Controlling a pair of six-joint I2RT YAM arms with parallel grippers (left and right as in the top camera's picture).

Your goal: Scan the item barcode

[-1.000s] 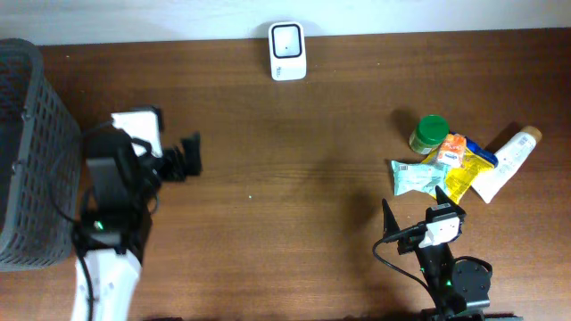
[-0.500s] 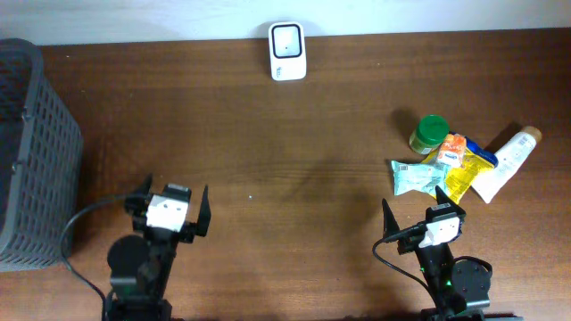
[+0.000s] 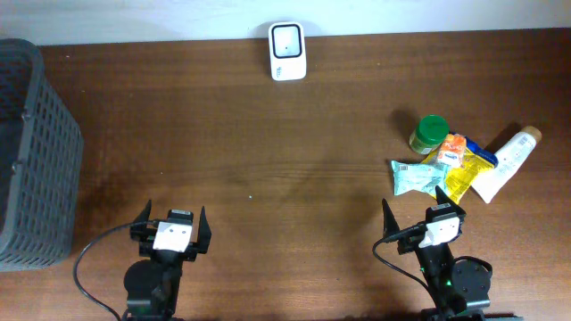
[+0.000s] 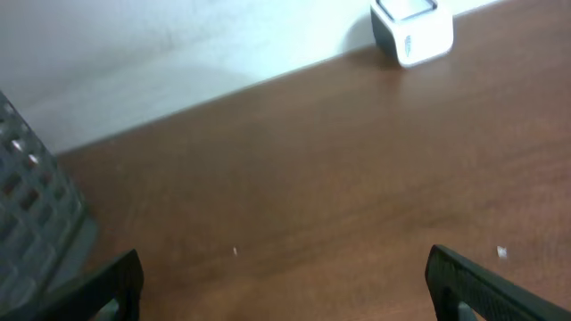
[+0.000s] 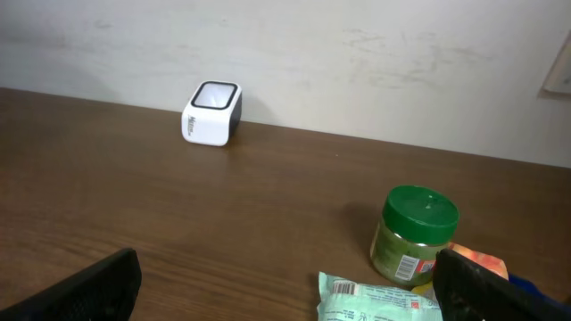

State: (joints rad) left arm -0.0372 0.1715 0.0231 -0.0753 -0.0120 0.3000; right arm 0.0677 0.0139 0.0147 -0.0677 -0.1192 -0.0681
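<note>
Item pile [image 3: 446,168] | just beyond right claw [image 3: 425,218], jaws wide, empty | left claw [image 3: 172,217] same

A dark brown wooden table [image 3: 268,134] with fine grain fills the overhead view. Along the table's far edge stands a white wall [image 5: 357,71], faintly scuffed and smudged. Soft, even light leaves a dull sheen near the table's middle.

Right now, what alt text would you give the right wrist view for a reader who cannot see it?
A green-lidded jar stands on a dark brown wooden table, with a pale green snack packet lying nearer the camera. A white box-shaped barcode scanner sits farther back by the pale wall, and the open right gripper holds nothing.
</note>
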